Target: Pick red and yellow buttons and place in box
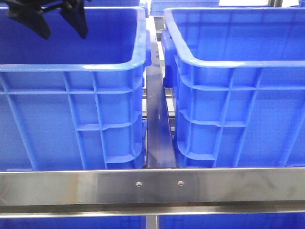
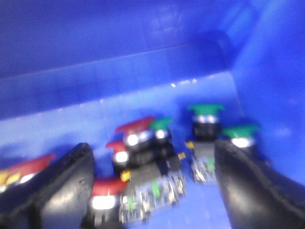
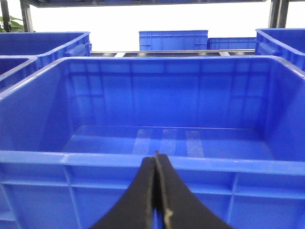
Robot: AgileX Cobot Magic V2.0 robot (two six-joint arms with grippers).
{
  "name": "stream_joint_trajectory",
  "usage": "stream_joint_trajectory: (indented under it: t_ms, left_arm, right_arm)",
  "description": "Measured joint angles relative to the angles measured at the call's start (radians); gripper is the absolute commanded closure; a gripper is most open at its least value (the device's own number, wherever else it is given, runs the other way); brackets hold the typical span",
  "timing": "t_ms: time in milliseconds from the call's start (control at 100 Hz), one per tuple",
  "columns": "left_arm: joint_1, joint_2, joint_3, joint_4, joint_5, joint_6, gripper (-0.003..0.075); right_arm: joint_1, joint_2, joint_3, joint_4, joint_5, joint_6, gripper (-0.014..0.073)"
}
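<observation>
My left gripper [image 2: 152, 191] hangs open inside the left blue crate [image 1: 71, 67], its black fingers [image 2: 52, 191] either side of a pile of push buttons. Red-capped buttons lie between them [image 2: 136, 125], [image 2: 108, 187], and another red one [image 2: 33, 164] lies outside one finger. I see no clear yellow cap; the view is blurred. In the front view the left gripper [image 1: 64, 33] shows at the top of that crate. My right gripper [image 3: 156, 160] is shut on nothing, just outside the near rim of an empty blue box [image 3: 95, 160].
Green-capped buttons [image 2: 206, 109], [image 2: 240, 130] lie among the red ones near the crate's corner. A second blue crate [image 1: 228, 62] stands to the right, with a metal rail [image 1: 157, 129] between the two and a steel bar [image 1: 152, 186] across the front. More blue crates [image 3: 173, 40] stand behind.
</observation>
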Motion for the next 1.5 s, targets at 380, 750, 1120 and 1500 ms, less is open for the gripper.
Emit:
stream_joint_trajectory:
  t_ms: [380,750,1120,1500]
  left_arm:
    - [-0.002,0.123,-0.037,0.013,0.004,-0.03,0.0246]
    - [-0.002,0.209,-0.037,0.02,-0.044,-0.031,0.0246]
    - [-0.002,0.23,-0.039,0.039,-0.06,-0.032,0.066]
    - [-0.007,0.17,-0.041,0.033,-0.035,-0.033,0.0739]
  right_arm:
    - [0.0,0.0,0.0,0.0,0.0,0.0,0.0662]
    - [0.0,0.0,0.0,0.0,0.0,0.0,0.0662]
    - [0.0,0.0,0.0,0.0,0.0,0.0,0.0662]
    - [0.0,0.0,0.0,0.0,0.0,0.0,0.0662]
